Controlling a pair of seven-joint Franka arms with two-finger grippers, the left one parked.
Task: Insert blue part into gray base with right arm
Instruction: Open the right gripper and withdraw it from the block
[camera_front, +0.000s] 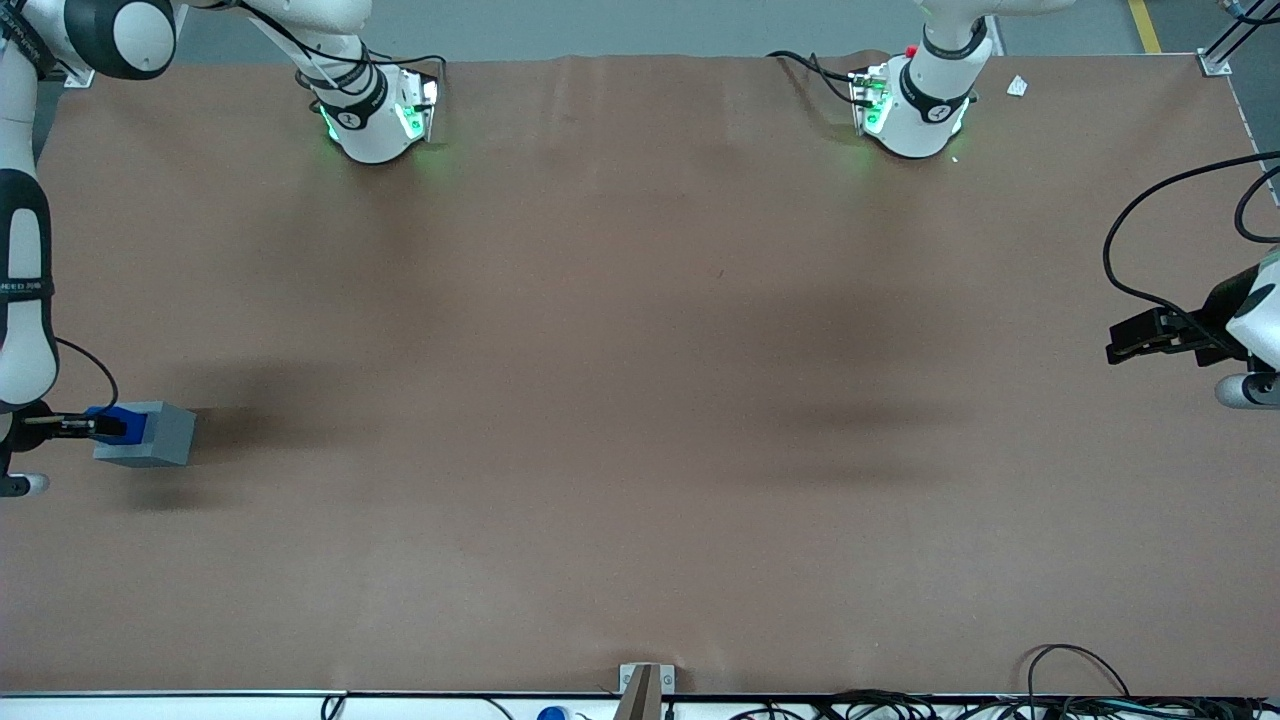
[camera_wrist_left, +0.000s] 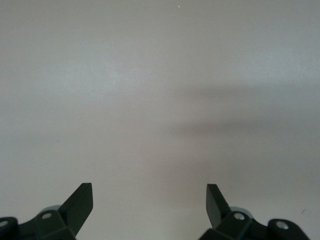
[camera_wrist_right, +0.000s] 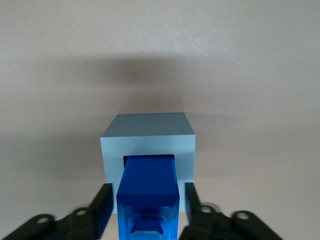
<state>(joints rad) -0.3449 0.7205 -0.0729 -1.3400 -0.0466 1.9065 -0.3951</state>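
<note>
The blue part (camera_wrist_right: 148, 192) sits partly inside the recess of the gray base (camera_wrist_right: 148, 137), the gripper (camera_wrist_right: 148, 212) jaws opening on either side of it, near the working arm's edge of the brown-covered bench (camera_front: 640, 400); grey floor borders it.

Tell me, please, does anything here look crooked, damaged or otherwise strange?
Nothing stands out. The blue part sits straight in the gray base recess, still sticking out, with the gripper fingers on either side of it. No damage shows.
</note>
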